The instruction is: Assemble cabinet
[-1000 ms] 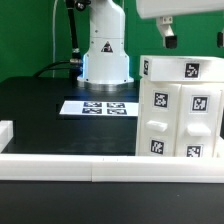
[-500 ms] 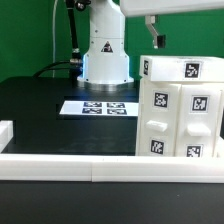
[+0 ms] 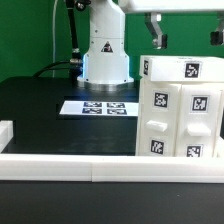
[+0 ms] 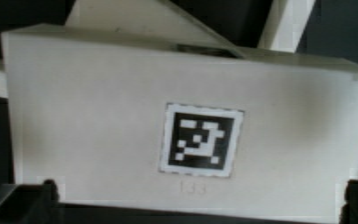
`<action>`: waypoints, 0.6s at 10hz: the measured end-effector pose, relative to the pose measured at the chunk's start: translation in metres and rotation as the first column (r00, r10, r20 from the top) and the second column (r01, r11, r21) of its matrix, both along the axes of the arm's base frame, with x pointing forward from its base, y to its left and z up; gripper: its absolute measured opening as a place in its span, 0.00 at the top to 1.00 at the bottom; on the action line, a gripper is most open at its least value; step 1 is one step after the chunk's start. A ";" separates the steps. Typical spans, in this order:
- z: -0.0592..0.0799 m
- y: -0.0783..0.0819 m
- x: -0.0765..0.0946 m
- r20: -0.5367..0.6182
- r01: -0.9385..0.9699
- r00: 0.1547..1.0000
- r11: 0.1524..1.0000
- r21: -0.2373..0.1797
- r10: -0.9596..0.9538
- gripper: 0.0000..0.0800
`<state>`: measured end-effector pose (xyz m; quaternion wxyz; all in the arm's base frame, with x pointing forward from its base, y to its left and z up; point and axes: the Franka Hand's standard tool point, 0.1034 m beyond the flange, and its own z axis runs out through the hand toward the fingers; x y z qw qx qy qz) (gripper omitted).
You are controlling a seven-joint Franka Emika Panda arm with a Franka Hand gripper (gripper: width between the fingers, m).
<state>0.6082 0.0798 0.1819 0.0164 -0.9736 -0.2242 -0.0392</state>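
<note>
On the exterior view's left the black counter is bare, with the low white border rail along its near edge. Toward the middle lies the marker board, flat in front of the robot base. On the exterior view's right stands the cabinet, upright on the counter, its front already carrying tagged panels and blocks, so I judge the assembly is far along; what remains I cannot tell, because no loose part is visible. Above the cabinet hangs the tool, its fingers spread wide and holding nothing. The wrist view looks down on a tagged top face. The only container visible here is the cabinet, its doors shut.
</note>
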 end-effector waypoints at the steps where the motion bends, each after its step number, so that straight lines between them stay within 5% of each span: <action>1: -0.001 0.001 -0.001 0.003 -0.133 0.991 0.991 -0.021 0.133 0.00; 6: -0.011 -0.003 -0.004 -0.032 -0.642 0.766 0.762 -0.084 0.642 0.00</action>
